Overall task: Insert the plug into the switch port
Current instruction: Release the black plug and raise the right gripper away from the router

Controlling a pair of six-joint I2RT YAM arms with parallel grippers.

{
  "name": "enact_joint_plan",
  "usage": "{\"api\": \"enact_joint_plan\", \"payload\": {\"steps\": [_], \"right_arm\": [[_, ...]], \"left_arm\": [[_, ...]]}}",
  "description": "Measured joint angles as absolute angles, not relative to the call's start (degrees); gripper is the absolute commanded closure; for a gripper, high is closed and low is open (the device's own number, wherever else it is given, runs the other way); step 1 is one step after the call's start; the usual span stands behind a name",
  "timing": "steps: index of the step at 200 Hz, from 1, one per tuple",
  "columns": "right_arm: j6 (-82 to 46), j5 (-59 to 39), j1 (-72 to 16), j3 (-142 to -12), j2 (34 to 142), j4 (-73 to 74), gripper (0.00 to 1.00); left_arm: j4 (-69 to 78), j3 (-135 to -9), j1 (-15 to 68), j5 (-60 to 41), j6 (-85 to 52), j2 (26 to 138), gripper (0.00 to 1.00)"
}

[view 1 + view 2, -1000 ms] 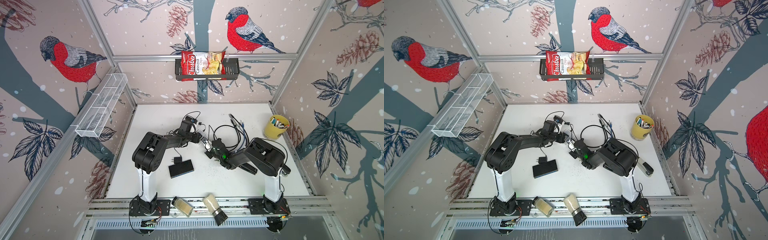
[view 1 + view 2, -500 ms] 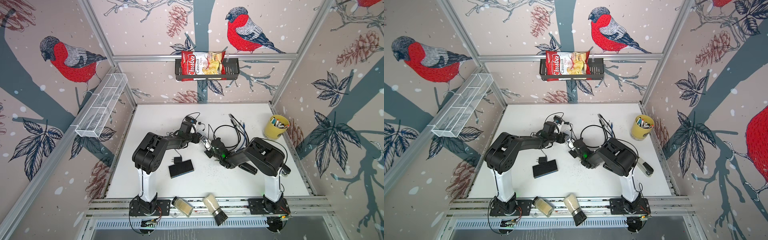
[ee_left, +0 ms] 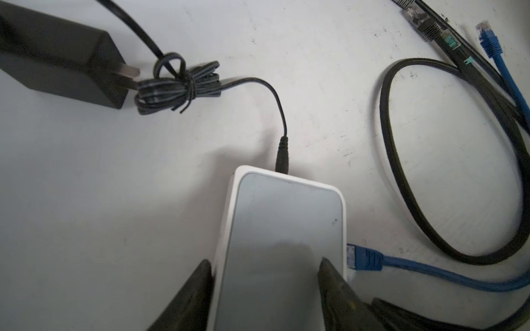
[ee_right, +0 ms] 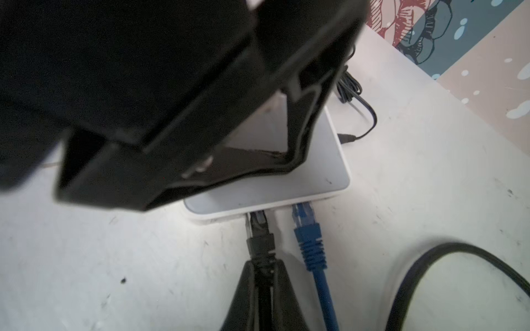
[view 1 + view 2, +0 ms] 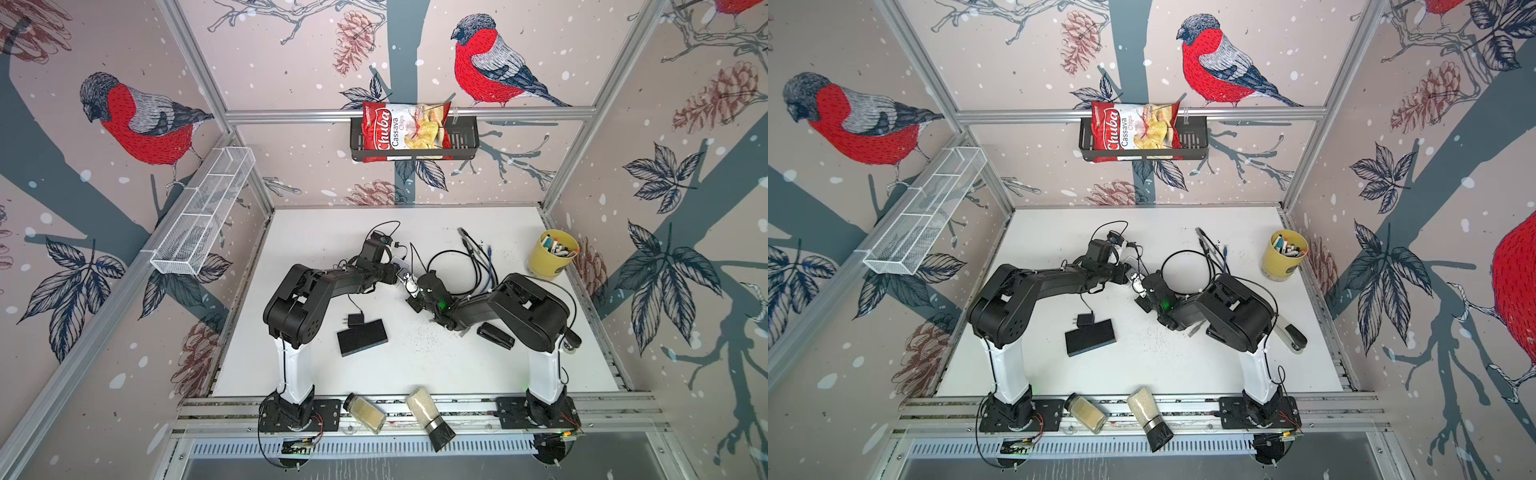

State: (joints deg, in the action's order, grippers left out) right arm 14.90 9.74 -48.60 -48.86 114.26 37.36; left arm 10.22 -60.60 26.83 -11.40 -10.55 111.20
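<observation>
Your left tool (image 3: 265, 262) grips the white switch (image 3: 286, 217) across its width, with a finger on either side. The switch lies flat on the worktop (image 3: 86, 200), and in a top view it sits mid-worktop between the two arms (image 5: 401, 264). Your right tool (image 4: 262, 268) is closed on the boot of the black plug (image 4: 259, 229), pinching it just behind the connector. The nose of the black plug is at the mouth of a port on the switch's near edge and looks partly in. You cannot tell from these views whether it is fully seated. A blue plug (image 4: 305, 220) sits in the neighbouring port just beside it. On the far edge of the switch, a thin power lead (image 3: 282, 156) is plugged in. A loop of black cable (image 3: 401, 172) lies on the worktop near the switch.
</observation>
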Motion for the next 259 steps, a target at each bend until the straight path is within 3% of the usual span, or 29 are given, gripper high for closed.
{"api": "enact_joint_plan", "payload": {"steps": [101, 178, 259], "right_arm": [[13.7, 3.7, -47.0, -49.5, 111.8, 33.4, 0.83], [10.1, -2.3, -43.2, -46.4, 104.7, 38.1, 0.82], [6.1, -3.2, -39.0, -41.8, 92.0, 38.2, 0.82]], "left_arm": [[8.4, -58.6, 24.6, -15.7, -10.6, 109.3, 0.41], [6.2, -58.3, 24.5, -17.8, -10.6, 108.6, 0.40], [2.3, -59.1, 24.5, -17.4, -10.0, 106.3, 0.30]]}}
